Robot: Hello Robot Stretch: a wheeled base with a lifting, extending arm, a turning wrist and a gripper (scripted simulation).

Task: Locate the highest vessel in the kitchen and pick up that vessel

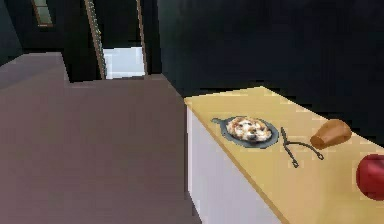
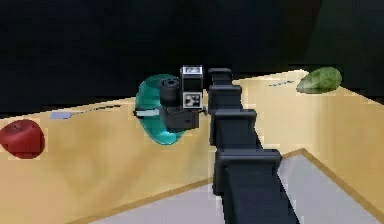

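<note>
You see the claw [image 2: 158,108] at the teal glassy bowl [image 2: 150,93] on the tan wooden desk [image 2: 100,172]; can't tell if it grasps anything; round red apple [image 2: 22,137] well apart.

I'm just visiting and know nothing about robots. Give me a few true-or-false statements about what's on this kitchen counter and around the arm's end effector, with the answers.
1. A round red apple lies on the light wooden countertop. True.
2. The dark round pan is empty. False: it holds pale, speckled food.
3. The end effector hangs over bare floor. False: it is at a teal glassy bowl that stands on the countertop.
4. A green lumpy fruit lies on the countertop. True.
</note>
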